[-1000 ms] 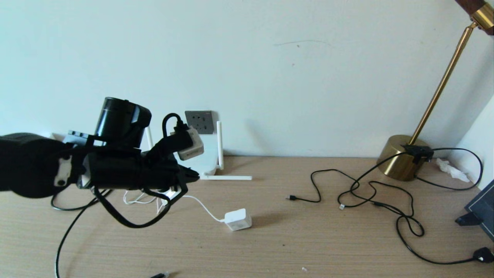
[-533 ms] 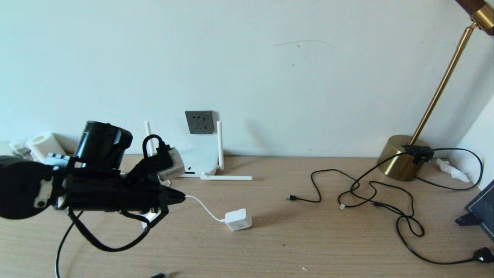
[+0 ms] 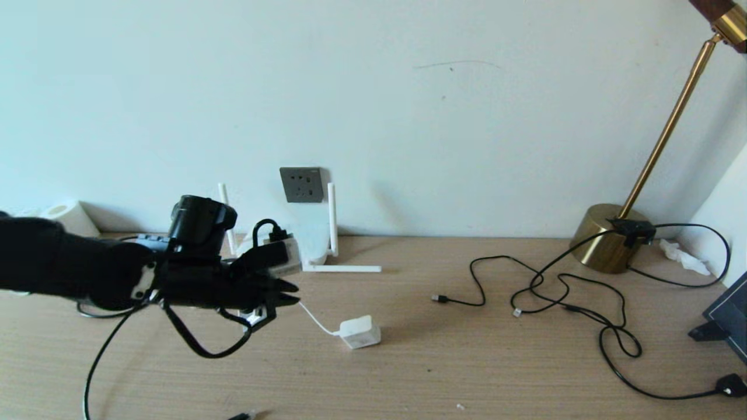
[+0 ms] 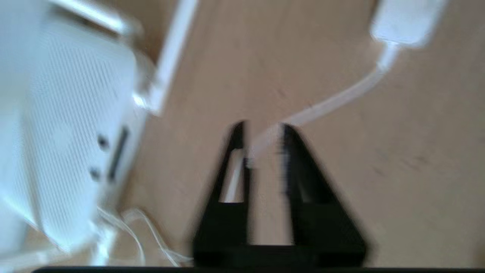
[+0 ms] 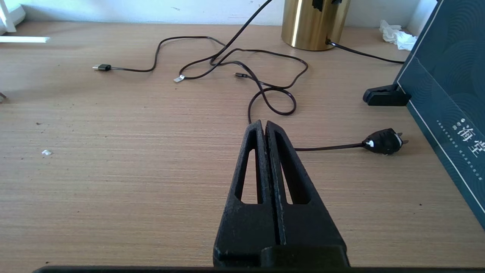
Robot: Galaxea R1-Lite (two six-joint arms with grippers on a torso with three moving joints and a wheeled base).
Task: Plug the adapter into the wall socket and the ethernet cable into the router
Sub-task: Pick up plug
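Wooden table [image 3: 443, 361] against a pale wall. Brass lamp [image 3: 610, 236] at far right, black cords looped in front of it. Router [image 3: 312, 245] left of centre by the wall, one antenna flat on the table; wall socket [image 3: 302, 184] just above it on the wall, nothing plugged in. Left gripper [image 3: 289, 293] low over the table near the router – fingers [image 4: 295, 163] slightly apart, the thin white cord [image 4: 333, 102] running between them. Adapter [image 3: 360, 332] lying on the table right of that gripper, unplugged. Right gripper [image 5: 264, 127] – pressed together, empty, over the near right part of the table. Ethernet cable plug [image 3: 242, 415] at the near table edge, well apart from the router.
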